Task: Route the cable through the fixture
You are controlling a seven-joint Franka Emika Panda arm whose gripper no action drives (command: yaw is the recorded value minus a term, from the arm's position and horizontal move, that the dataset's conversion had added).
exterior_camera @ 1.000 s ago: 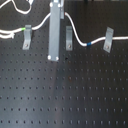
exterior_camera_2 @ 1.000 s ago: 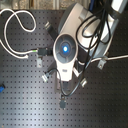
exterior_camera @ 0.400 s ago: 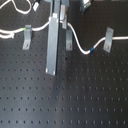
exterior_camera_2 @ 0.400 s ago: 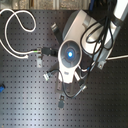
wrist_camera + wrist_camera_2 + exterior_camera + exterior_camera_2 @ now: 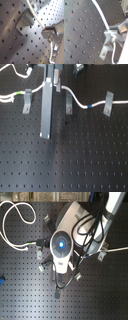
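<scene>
The white cable [image 5: 75, 98] runs across the back of the black perforated board. Its green band [image 5: 20, 94] lies by the left clip [image 5: 26, 101]. Its blue band [image 5: 89, 107] lies between the middle clip [image 5: 67, 105] and the right clip [image 5: 107, 104]. My gripper [image 5: 45, 134] hangs as a long grey bar in front of the clips, left of the middle one. In both wrist views the cable [image 5: 37, 18] [image 5: 102, 17] runs straight into my fingertips [image 5: 48, 32] and comes out behind them. The jaws look shut on it. A grey clip [image 5: 25, 21] sits beside the cable.
In the second exterior view the arm's body with a blue light [image 5: 61, 242] covers the middle clip. The cable makes a big loop [image 5: 17, 217] at the second exterior view's upper left. Dark robot hoses [image 5: 92, 232] hang at its right. A clip [image 5: 102, 255] stands there too.
The gripper has come down and forward: in the first exterior view its tip reaches much lower on the board than 1.0 s ago. The cable by the middle clip has shifted with it.
</scene>
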